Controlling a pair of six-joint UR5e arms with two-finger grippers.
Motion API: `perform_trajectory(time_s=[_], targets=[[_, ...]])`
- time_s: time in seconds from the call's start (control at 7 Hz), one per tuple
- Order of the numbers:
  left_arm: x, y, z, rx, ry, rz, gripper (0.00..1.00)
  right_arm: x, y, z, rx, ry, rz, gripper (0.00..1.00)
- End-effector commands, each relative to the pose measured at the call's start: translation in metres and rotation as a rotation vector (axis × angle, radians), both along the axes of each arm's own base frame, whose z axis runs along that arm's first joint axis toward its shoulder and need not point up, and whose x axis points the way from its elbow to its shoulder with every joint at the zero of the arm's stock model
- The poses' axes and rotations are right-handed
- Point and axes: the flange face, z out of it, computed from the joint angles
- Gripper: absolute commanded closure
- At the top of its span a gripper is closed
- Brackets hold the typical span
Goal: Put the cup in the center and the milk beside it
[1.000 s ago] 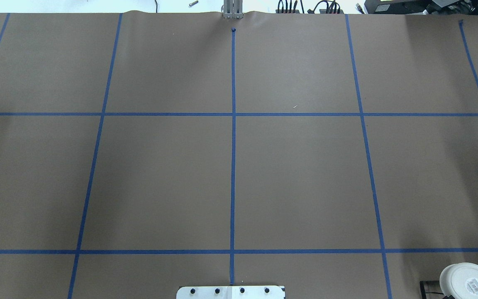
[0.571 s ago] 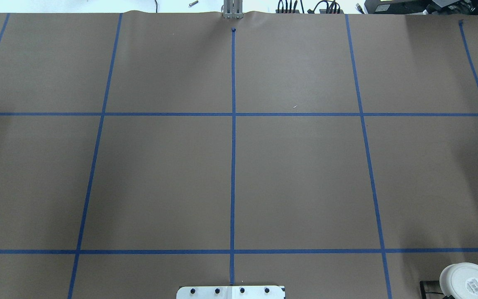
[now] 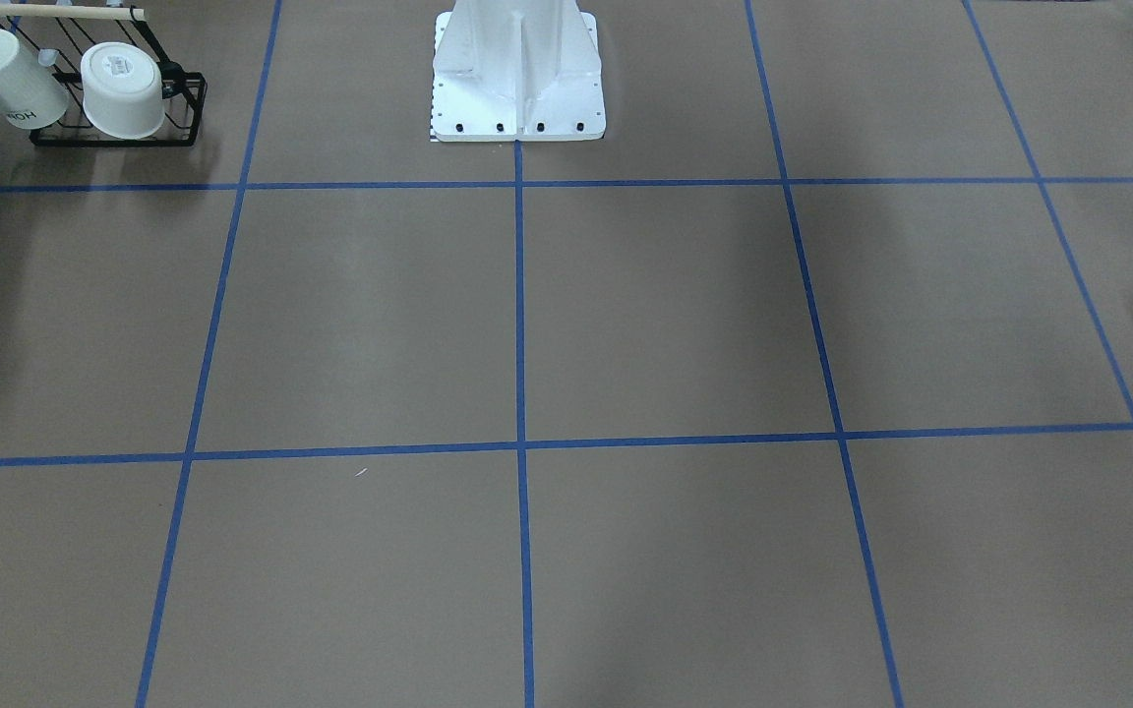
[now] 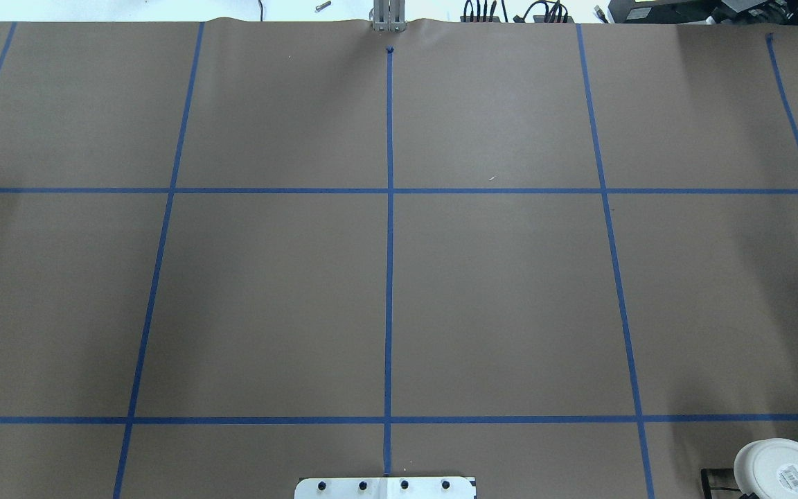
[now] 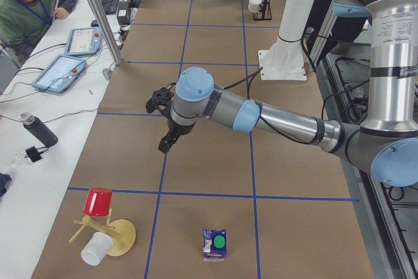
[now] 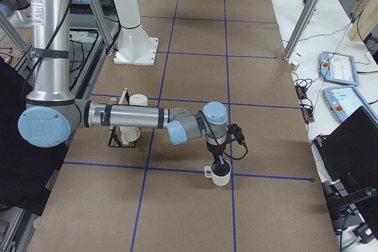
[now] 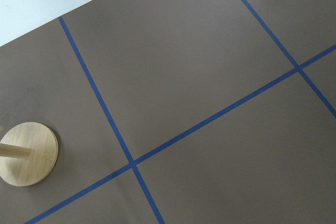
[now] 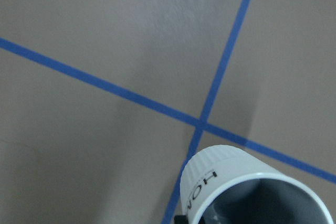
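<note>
Brown paper gridded with blue tape is covering the table [image 4: 59,312], and the center [image 4: 503,298], the middle rectangles split by one tape line, is lying straight out in front of the robot's white base [image 3: 517,88]. Toward the end on the robot's right, the cup [image 6: 221,176] is standing upright at a tape crossing, its handle pointing toward the robot's side. The right gripper [image 6: 219,161] is reaching straight down onto the rim, but whether its fingers are clamping anything cannot be told. Closer to the robot, a black wire rack [image 3: 114,140] is sitting on the paper. At the opposite end the milk [image 5: 214,245] is standing near a wooden mug stand [image 5: 121,236]. The left gripper [image 5: 166,143] is hanging above the table well apart from the carton, and its opening cannot be judged.
</note>
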Motion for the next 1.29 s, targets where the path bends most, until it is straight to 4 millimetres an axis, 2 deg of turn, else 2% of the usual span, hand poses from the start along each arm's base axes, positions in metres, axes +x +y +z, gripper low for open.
perform_trajectory(time_s=[0.0,0.14,0.29,0.43,0.57,0.86,1.0,1.14], targets=[[0.0,0.0,0.0,-0.009,0.012,-0.028,0.01,-0.025,-0.055,-0.105,0.137,-0.102,-0.037,1.0],[0.0,0.0,0.002,-0.013,0.013,-0.029,0.01,-0.048,-0.084,-0.161,0.16,-0.15,-0.051,1.0],[0.001,-0.001,0.002,-0.015,0.013,-0.028,0.01,-0.095,-0.097,-0.209,0.108,-0.197,-0.027,1.0],[0.001,-0.002,0.003,-0.016,0.012,-0.028,0.01,-0.16,-0.097,-0.253,0.021,-0.258,0.017,1.0],[0.001,-0.001,0.005,-0.02,0.012,-0.028,0.02,-0.213,-0.093,-0.297,-0.058,-0.307,0.085,1.0],[0.001,-0.002,0.009,-0.027,0.013,-0.027,0.02,-0.333,-0.048,-0.364,-0.125,-0.331,0.189,1.0],[0.001,0.0,0.015,-0.038,0.013,-0.028,0.01,-0.383,-0.028,-0.402,-0.145,-0.285,0.22,1.0],[0.001,0.003,0.02,-0.046,0.012,-0.026,0.01,-0.433,0.0,-0.443,-0.169,-0.216,0.246,1.0]])
